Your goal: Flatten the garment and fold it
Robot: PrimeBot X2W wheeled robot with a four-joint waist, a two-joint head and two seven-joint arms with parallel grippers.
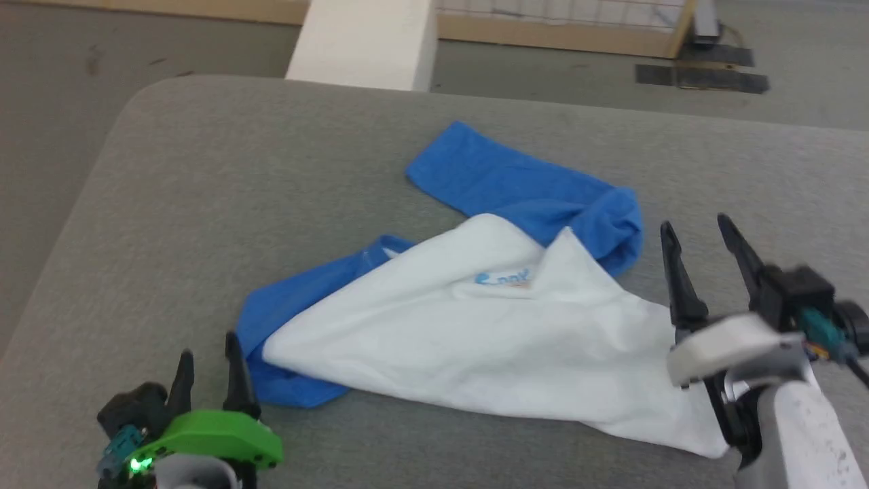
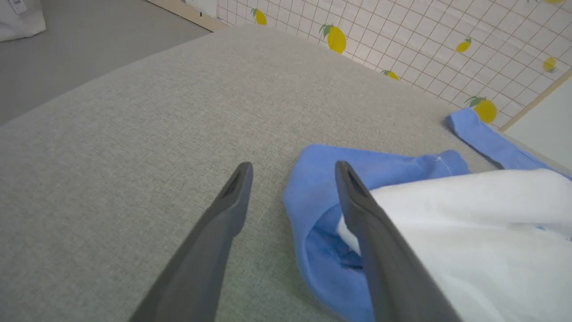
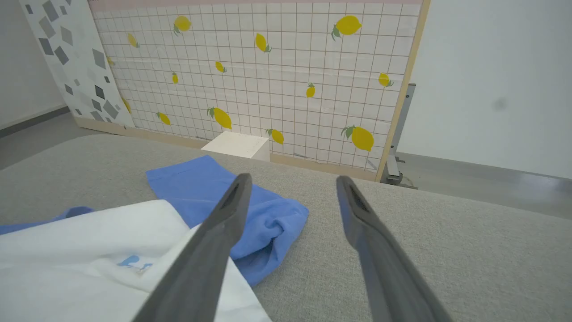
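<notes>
Left gripper (image 1: 209, 345) low at near edge, fingers spread, empty, just beside a blue sleeve; right gripper (image 1: 695, 222) likewise spread, holding nothing, by the garment's right side; garment (image 1: 475, 326) lies crumpled mid-way on grey padded surface (image 1: 204, 204), white body rumpled, logo up, other sleeve stretched toward far side.

Garment (image 1: 475, 339): soft matt cloth; white body lightly creased, blue sleeve (image 1: 516, 183) at its 1 o'clock rumpled.
Table cover (image 1: 204, 204): grey woven cloth — matt, fine rough grain.
Left gripper (image 1: 209, 346): smooth matt dark fingers (image 2: 223, 223); green shell (image 1: 217, 435) at 6 o'clock of them, slightly glossy plastic.
Right gripper (image 1: 695, 223): like fingers; pale shell (image 1: 733, 346) smooth.
Frame (image 1: 543, 34), 12 o'clock: pale matt wood.
Floor (image 3: 491, 183): smooth, faint sheen.
</notes>
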